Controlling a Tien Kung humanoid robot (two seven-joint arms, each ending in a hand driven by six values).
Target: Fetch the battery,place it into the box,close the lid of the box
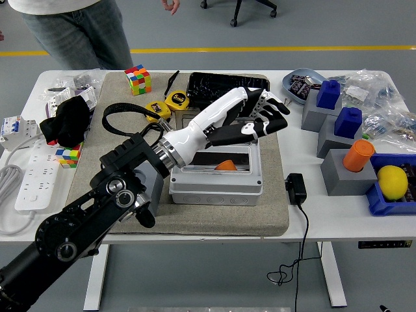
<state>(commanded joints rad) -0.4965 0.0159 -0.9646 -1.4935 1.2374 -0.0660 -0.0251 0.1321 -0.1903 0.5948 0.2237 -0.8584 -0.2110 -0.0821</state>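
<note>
A grey box (pixel 218 187) sits on the grey mat (pixel 91 175) in the middle of the table. An orange battery (pixel 225 165) lies inside it. The box lid (pixel 184 123) stands up at the back, mostly hidden by my left forearm. My left hand (pixel 259 121) reaches over the box from the lower left. Its black fingers (pixel 273 110) are half curled in the air, above and right of the lid. My right arm is out of view.
A black tray (pixel 218 83) lies just behind the box, with yellow tape measures (pixel 166 104) and a Rubik's cube (pixel 138 79) to its left. A black charger (pixel 296 188) lies right of the box. Grey blocks (pixel 348 170) stand farther right. A person (pixel 84 29) stands at the far left.
</note>
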